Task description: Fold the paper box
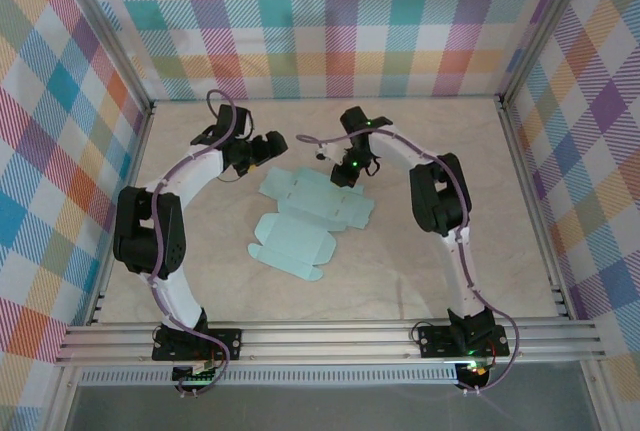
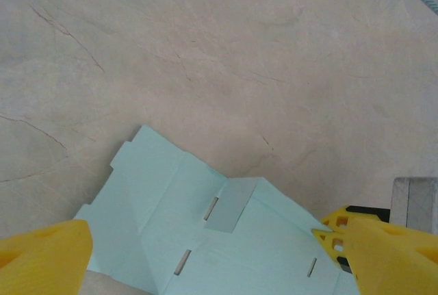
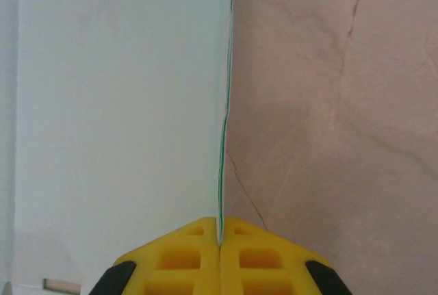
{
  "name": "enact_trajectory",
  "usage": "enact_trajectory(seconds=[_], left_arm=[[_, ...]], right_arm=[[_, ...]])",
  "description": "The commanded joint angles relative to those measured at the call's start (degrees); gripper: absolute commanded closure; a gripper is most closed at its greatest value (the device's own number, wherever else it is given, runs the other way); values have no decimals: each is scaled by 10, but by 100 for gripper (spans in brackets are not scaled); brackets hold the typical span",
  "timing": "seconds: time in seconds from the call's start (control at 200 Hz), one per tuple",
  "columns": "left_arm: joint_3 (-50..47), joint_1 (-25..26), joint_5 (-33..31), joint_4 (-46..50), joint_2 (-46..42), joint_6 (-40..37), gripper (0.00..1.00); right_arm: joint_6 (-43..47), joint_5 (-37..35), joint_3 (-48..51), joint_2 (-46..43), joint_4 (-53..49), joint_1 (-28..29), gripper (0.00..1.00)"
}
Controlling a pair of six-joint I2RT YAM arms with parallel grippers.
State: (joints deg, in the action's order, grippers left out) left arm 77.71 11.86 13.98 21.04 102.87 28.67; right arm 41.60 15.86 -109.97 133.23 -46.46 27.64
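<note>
Left arm pose: arching up from the near-left base, elbow out to the left, reaching inward toward the far-left corner of the card.
Left gripper (image 2: 203, 240): hanging over the card with yellow plastic fingers (image 2: 42, 254) spread wide, gripping nothing.
Right arm pose: rising from the near-right base, folding at the elbow, stretching inward to the far-right part of the card.
Right gripper (image 3: 220, 237): yellow fingertips pressed together, pinching a thin edge of the card, seen edge-on as a fine line running away from the tips.
Item: pale mint-teal die-cut card sheet, the paper box (image 1: 305, 213), plain and unmarked.
Item condition: lying mostly flat and unfolded, showing flaps, tabs, crease lines and narrow slots.
Item location: sitting mid-table between the two grippers.
Support: pale beige table (image 1: 450, 281), bearing the card.
</note>
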Motion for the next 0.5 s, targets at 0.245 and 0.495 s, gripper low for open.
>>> enact_trajectory(seconds=[0.245, 0.495], left_arm=[[-27, -29, -13, -17, -28, 9, 2], [-52, -42, -26, -45, -43, 22, 0]], right_arm=[[64, -332, 225, -141, 346, 71, 100], [117, -484, 302, -167, 525, 94, 100]])
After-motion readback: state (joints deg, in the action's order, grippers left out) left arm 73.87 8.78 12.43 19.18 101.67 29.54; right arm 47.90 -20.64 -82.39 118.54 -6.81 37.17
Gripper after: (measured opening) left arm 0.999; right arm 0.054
